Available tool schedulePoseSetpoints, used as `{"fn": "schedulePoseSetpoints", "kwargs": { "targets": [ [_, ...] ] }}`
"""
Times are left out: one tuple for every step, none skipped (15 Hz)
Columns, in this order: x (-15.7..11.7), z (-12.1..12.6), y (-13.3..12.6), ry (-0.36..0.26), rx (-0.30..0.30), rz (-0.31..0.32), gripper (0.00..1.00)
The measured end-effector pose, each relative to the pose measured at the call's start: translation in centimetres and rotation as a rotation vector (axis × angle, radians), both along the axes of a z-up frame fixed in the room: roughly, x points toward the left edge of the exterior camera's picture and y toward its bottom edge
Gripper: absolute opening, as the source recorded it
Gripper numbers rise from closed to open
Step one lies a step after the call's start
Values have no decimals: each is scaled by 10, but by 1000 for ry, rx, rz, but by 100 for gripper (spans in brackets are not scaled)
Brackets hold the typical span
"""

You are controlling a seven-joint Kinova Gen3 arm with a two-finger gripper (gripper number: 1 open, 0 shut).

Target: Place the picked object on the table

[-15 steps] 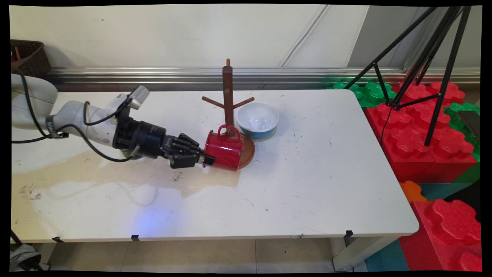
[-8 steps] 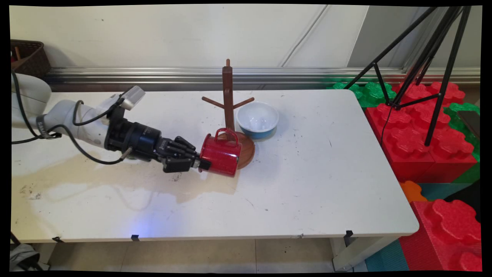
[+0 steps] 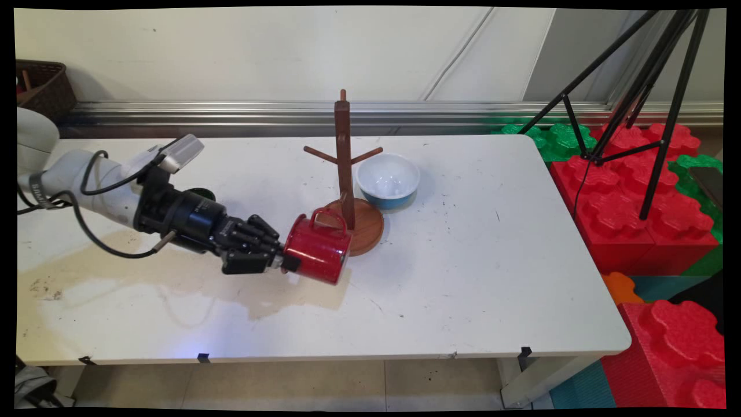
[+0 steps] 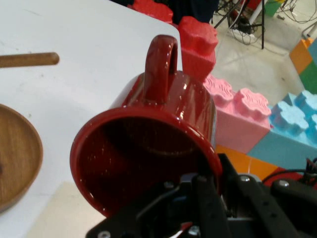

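Since the earlier frames, the black two-finger gripper (image 3: 289, 262) has drawn back leftward and toward the near side of the table, carrying the glossy red enamel mug (image 3: 317, 248) off the round base of the brown wooden mug tree (image 3: 345, 174). Its fingers are clamped on the mug's rim, one inside and one outside (the hand view shows this best), and the mug (image 4: 148, 144) lies on its side in the air, mouth toward the hand, handle up, just left of the tree's base and apart from it.

Behind the tree, a white bowl with a blue outside (image 3: 388, 179) sits just right of the post. The white table (image 3: 474, 278) is scuffed and bears a wide yellowish shadow across its left half. A dark wicker basket (image 3: 43, 87) stands at the wall, and big red and green foam blocks (image 3: 631, 214) with a black tripod (image 3: 648, 92) fill the right side.

A dark green object (image 3: 200, 194) behind the wrist is mostly hidden.
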State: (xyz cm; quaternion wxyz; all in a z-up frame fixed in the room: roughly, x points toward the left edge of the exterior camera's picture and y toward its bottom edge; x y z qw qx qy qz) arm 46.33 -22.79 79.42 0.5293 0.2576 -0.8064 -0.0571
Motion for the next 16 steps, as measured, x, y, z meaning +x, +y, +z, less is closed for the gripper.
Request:
{"fn": "schedulePoseSetpoints", "kwargs": {
  "targets": [
    [2,2,3,-10,-3,-10,0],
    [5,4,5,-20,-7,-20,0],
    [7,6,7,-29,-10,-27,0],
    [9,7,8,-36,-13,-32,0],
    [12,9,10,-48,-17,-37,0],
    [14,10,11,-56,-19,-41,0],
    [17,12,13,-68,-23,-47,0],
    [20,15,15,-84,-28,-54,0],
    [24,18,18,-101,-33,-60,0],
    [27,20,20,-116,-36,-64,0],
    [29,21,21,-127,-38,-66,0],
    [33,23,23,-142,-40,-69,0],
    [35,25,24,-152,-42,-71,0],
    [39,27,26,-168,-44,-73,0],
    [42,29,28,-180,-46,-74,0],
    [44,30,29,-192,-49,-77,0]
  ]
}}
